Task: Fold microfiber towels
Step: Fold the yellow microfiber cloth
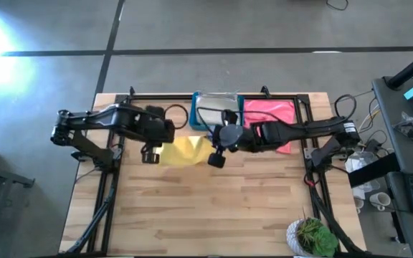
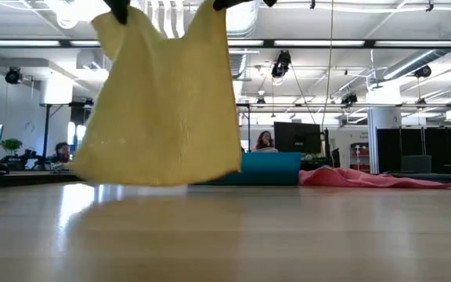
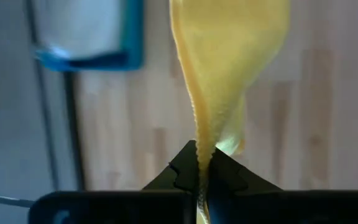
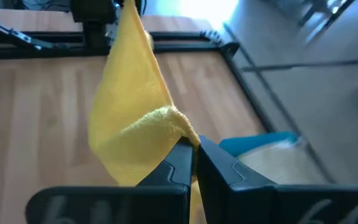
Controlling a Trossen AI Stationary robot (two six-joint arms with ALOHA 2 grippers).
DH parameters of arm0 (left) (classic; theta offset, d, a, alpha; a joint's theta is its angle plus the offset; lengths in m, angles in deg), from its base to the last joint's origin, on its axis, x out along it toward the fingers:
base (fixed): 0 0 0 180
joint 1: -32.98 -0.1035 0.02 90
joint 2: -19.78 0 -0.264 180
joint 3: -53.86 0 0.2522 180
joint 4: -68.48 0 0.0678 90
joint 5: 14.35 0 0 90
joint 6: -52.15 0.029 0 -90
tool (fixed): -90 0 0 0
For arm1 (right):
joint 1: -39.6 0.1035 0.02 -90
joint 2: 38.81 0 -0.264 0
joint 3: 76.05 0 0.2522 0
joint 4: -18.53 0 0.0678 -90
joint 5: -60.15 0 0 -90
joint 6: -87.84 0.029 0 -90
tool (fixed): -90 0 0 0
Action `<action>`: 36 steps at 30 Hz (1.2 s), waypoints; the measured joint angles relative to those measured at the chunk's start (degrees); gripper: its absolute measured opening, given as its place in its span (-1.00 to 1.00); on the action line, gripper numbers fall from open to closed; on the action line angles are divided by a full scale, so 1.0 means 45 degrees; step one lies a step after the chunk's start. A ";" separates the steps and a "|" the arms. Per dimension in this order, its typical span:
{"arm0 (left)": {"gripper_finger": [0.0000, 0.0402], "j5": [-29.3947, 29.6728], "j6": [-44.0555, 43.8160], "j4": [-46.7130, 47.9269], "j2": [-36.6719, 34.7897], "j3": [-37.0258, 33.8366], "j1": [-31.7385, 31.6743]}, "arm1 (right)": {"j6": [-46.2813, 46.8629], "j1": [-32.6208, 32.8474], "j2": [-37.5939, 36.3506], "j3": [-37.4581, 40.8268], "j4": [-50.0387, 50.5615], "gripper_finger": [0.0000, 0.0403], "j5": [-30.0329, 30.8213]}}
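The yellow towel point(image 2: 163, 102) hangs between my two grippers above the table's middle back; it also shows in the high view point(image 1: 185, 150). My left gripper point(image 1: 150, 153) is shut on its left top corner and my right gripper point(image 1: 216, 159) on its right top corner. The pink towel point(image 1: 269, 116) lies flat at the back right. The other towels are not clearly in view. My left gripper pinches the towel's corner point(image 3: 202, 163) between its two fingers, and the cloth hangs away from the fingers, clear of the table. My right gripper pinches the opposite top corner point(image 4: 180, 127) between its two fingers. The cloth sags slack between the two holds.
The blue bin point(image 1: 217, 111) stands at the back middle, just behind the hanging towel. A potted plant point(image 1: 312, 236) stands at the front right corner. Black frame rails run along the table's left, right and far sides.
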 joint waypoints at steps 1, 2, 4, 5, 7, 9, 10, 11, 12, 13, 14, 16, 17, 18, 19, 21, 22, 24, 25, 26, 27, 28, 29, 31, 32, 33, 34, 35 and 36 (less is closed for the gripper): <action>-1.00 0.0290 0.0167 0.0011 0.0008 0.0275 0.0000 | -0.0265 -0.0095 0.0000 -0.0256 0.0162 -0.96 0.0000; -1.00 0.0563 0.0333 -0.0008 0.0015 0.0575 0.0000 | -0.0535 -0.0171 0.0000 -0.0510 0.0317 -0.96 0.0007; -1.00 0.1097 0.0753 0.0003 0.0013 0.1137 0.0000 | -0.0999 -0.0290 0.0000 -0.1010 0.0483 -0.96 0.0188; -1.00 0.1309 0.0958 0.0004 0.0005 0.1401 0.0000 | -0.1250 -0.0342 -0.0003 -0.1241 0.0576 -0.96 0.0236; -1.00 0.1472 0.1043 -0.0005 0.0005 0.1839 0.0000 | -0.1631 -0.0382 -0.0005 -0.1691 0.0817 -0.96 0.0244; -1.00 0.1224 0.0912 -0.0001 0.0005 0.2064 0.0000 | -0.1706 -0.0365 -0.0010 -0.1995 0.1219 -0.96 0.0201; -1.00 0.0770 0.0780 -0.0002 0.0005 0.2092 0.0026 | -0.1692 -0.0325 -0.0019 -0.2057 0.1546 -0.96 0.0187; -1.00 0.0144 0.0427 0.0007 0.0005 0.2082 0.0096 | -0.1550 -0.0224 -0.0024 -0.2091 0.1967 -0.96 0.0191; -1.00 -0.0535 -0.0085 -0.0006 0.0006 0.2032 0.0193 | -0.1379 -0.0125 -0.0022 -0.2086 0.2411 -0.96 0.0188; -1.00 -0.1203 -0.0587 -0.0010 0.0032 0.1931 0.0301 | -0.1077 -0.0005 0.0015 -0.1980 0.2695 -0.96 0.0188; -1.00 -0.1772 -0.0970 0.0008 0.0106 0.1783 0.0419 | -0.0746 0.0134 0.0046 -0.1829 0.2916 -0.96 0.0144; -1.00 -0.2409 -0.1451 -0.0007 0.0174 0.1278 0.0781 | -0.0085 0.0461 0.0081 -0.1349 0.3207 -0.96 -0.0038; -1.00 -0.2551 -0.1663 -0.0016 0.0223 0.0950 0.0976 | 0.0237 0.0627 0.0083 -0.1017 0.3171 -0.96 -0.0244; -1.00 -0.2658 -0.1894 -0.0079 0.0255 0.0598 0.1167 | 0.0598 0.0795 0.0083 -0.0703 0.3100 -0.96 -0.0414; -1.00 -0.2757 -0.2284 -0.0218 0.0275 0.0208 0.1353 | 0.0997 0.0958 0.0083 -0.0393 0.3057 -0.96 -0.0505; -1.00 -0.3327 -0.3257 -0.0607 0.0278 -0.0664 0.1734 | 0.1890 0.1320 0.0083 0.0231 0.3060 -0.96 -0.0577; -1.00 -0.3703 -0.3682 -0.0855 0.0283 -0.1110 0.1929 | 0.2295 0.1511 0.0083 0.0526 0.3041 -0.96 -0.0620; -1.00 -0.4411 -0.4328 -0.1625 0.0287 -0.2029 0.2346 | 0.3056 0.1890 0.0088 0.1133 0.2753 -0.96 -0.0840; -1.00 -0.4645 -0.4604 -0.2085 0.0287 -0.2475 0.2541 | 0.3418 0.2083 0.0092 0.1392 0.2490 -0.96 -0.0974; -1.00 -0.4810 -0.4852 -0.2598 0.0291 -0.2907 0.2731 | 0.3735 0.2269 0.0097 0.1686 0.2082 -0.96 -0.1204; -1.00 -0.4886 -0.5106 -0.3194 0.0291 -0.3317 0.2899 | 0.4002 0.2433 0.0097 0.1977 0.1564 -0.96 -0.1382; -1.00 -0.4930 -0.5387 -0.3839 0.0291 -0.3689 0.3042 | 0.4198 0.2581 0.0097 0.2306 0.1017 -0.96 -0.1521; -1.00 -0.4930 -0.5672 -0.4504 0.0291 -0.4033 0.3140 | 0.4225 0.2707 0.0137 0.2647 0.0484 -0.96 -0.1592; -1.00 -0.5025 -0.6248 -0.5823 0.0291 -0.4659 0.3256 | 0.4339 0.2871 0.0315 0.3262 -0.0366 -0.96 -0.1618; -1.00 -0.5164 -0.6548 -0.6242 0.0291 -0.4920 0.3287 | 0.4575 0.2892 0.0443 0.3528 -0.0673 -0.96 -0.1630; -1.00 -0.5277 -0.6907 -0.6538 0.0291 -0.5155 0.3313 | 0.4866 0.2892 0.0600 0.3766 -0.0946 -0.96 -0.1663; -1.00 -0.5356 -0.7345 -0.6797 0.0291 -0.5380 0.3313 | 0.5119 0.2900 0.0745 0.3965 -0.1179 -0.96 -0.1806; -1.00 -0.5508 -0.7803 -0.6998 0.0291 -0.5588 0.3318 | 0.5280 0.2906 0.0864 0.4131 -0.1394 -0.96 -0.1937; -1.00 -0.5656 -0.8245 -0.7058 0.0291 -0.5763 0.3332 | 0.5414 0.2920 0.1013 0.4273 -0.1592 -0.96 -0.1972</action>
